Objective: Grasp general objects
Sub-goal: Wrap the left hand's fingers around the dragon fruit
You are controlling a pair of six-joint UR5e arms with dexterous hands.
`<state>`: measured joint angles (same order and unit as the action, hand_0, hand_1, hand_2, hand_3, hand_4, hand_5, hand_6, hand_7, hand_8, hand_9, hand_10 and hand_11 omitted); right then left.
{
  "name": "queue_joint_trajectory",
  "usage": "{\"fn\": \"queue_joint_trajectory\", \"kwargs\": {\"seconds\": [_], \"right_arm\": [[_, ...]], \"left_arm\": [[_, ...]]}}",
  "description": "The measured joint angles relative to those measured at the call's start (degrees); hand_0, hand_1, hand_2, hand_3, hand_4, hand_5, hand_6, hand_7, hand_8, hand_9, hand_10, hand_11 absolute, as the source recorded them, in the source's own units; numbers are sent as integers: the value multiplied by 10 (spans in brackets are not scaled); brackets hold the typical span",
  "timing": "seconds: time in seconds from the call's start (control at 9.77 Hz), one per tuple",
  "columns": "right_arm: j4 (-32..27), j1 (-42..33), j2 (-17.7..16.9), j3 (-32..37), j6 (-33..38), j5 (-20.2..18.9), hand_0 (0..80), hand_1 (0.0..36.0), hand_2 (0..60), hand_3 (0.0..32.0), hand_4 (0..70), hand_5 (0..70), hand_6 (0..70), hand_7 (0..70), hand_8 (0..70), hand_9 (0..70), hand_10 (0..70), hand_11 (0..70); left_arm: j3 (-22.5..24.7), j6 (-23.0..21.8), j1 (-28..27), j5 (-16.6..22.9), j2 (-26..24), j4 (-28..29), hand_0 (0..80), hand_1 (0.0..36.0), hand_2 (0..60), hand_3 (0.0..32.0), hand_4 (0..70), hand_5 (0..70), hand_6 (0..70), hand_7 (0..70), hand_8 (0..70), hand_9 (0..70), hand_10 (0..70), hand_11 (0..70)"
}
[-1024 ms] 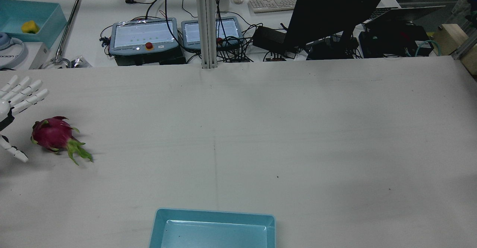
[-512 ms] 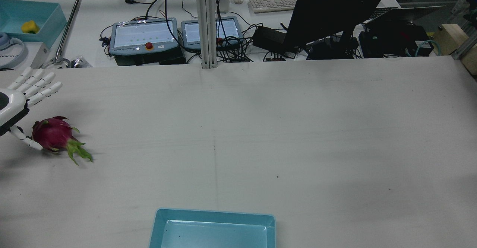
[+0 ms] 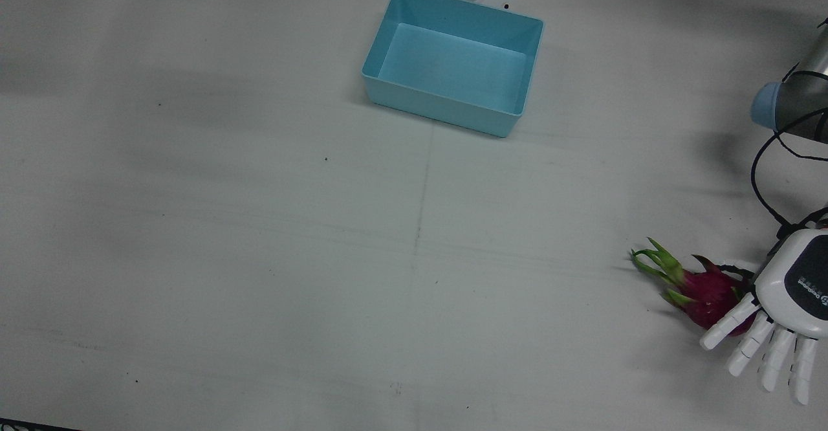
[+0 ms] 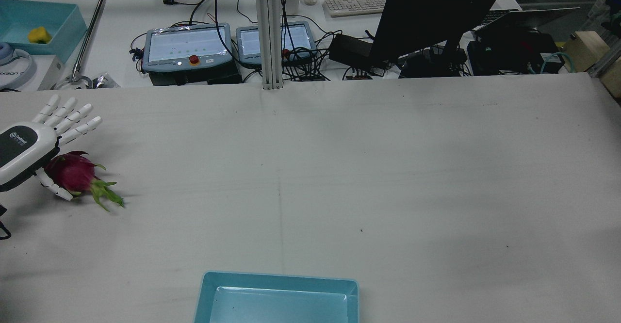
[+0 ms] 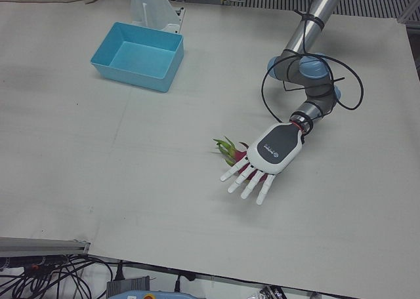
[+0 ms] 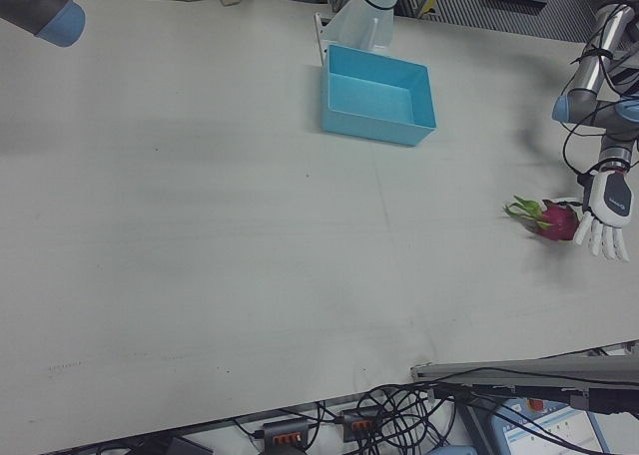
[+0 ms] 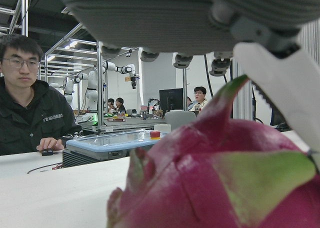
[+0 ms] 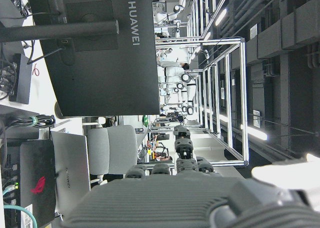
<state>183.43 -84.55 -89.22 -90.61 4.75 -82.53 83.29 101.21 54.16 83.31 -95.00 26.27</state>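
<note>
Looking down in the front view, we are seeing the dragon fruit (image 3: 702,294) lying on the tabletop (image 3: 259,256) near the view's right edge, its green leaves pointing toward the middle. The left hand (image 3: 786,301) is hanging over the fruit's red end with its fingers (image 3: 750,347) spread and straight, clasping nothing. A blue bin (image 3: 453,62) is sitting well apart, near the top.

In the rear view we are finding the left hand (image 4: 29,148) at the left edge, palm down over the fruit (image 4: 73,175), thumb beside it.

In the left-front view the hand (image 5: 269,156) is covering most of the fruit (image 5: 231,153); leaves and some of the red skin are showing.

In the right-front view the fruit (image 6: 554,219) is lying just beside the hand (image 6: 604,211).

In the left hand view the fruit (image 7: 215,183) is filling the lower frame, right under the palm.

In the right hand view we are seeing the right hand (image 8: 185,198) only from behind, aimed at a monitor (image 8: 95,48); we cannot tell how its fingers are standing.
</note>
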Motion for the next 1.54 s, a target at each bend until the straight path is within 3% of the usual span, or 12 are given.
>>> {"fn": "queue_joint_trajectory", "kwargs": {"seconds": [0.31,0.51,0.61,0.72,0.82,0.92,1.02,1.13,1.54], "right_arm": [[0,0,0,0,0,0,0,0,0,0,0,0,0,0,0,0,0,0],[0,0,0,0,0,0,0,0,0,0,0,0,0,0,0,0,0,0],[0,0,0,0,0,0,0,0,0,0,0,0,0,0,0,0,0,0],[0,0,0,0,0,0,0,0,0,0,0,0,0,0,0,0,0,0],[0,0,0,0,0,0,0,0,0,0,0,0,0,0,0,0,0,0],[0,0,0,0,0,0,0,0,0,0,0,0,0,0,0,0,0,0],[0,0,0,0,0,0,0,0,0,0,0,0,0,0,0,0,0,0],[0,0,0,0,0,0,0,0,0,0,0,0,0,0,0,0,0,0],[0,0,0,0,0,0,0,0,0,0,0,0,0,0,0,0,0,0]], "left_arm": [[-10,10,-22,-1,-17,-21,569,286,95,166,0,0,0,32,0,0,0,0],[-13,19,-26,-1,-23,-28,557,275,95,134,0,0,0,20,0,0,0,0],[-14,20,-27,-1,-24,-30,550,265,85,106,0,2,0,7,0,0,0,0],[-15,21,-27,-1,-25,-31,546,251,59,18,0,80,0,0,0,0,0,0],[-15,22,-27,-1,-25,-31,539,238,38,0,0,167,0,0,0,0,0,0],[-15,22,-27,-2,-25,-32,537,234,32,0,0,204,0,6,0,0,0,0],[-15,22,-27,-2,-25,-32,544,244,32,2,0,61,0,14,0,0,0,0],[-15,22,-27,-2,-26,-34,550,257,42,48,0,0,0,18,0,0,0,0],[-7,24,-27,-3,-39,-80,577,287,47,150,0,0,0,27,0,0,0,0]]}}
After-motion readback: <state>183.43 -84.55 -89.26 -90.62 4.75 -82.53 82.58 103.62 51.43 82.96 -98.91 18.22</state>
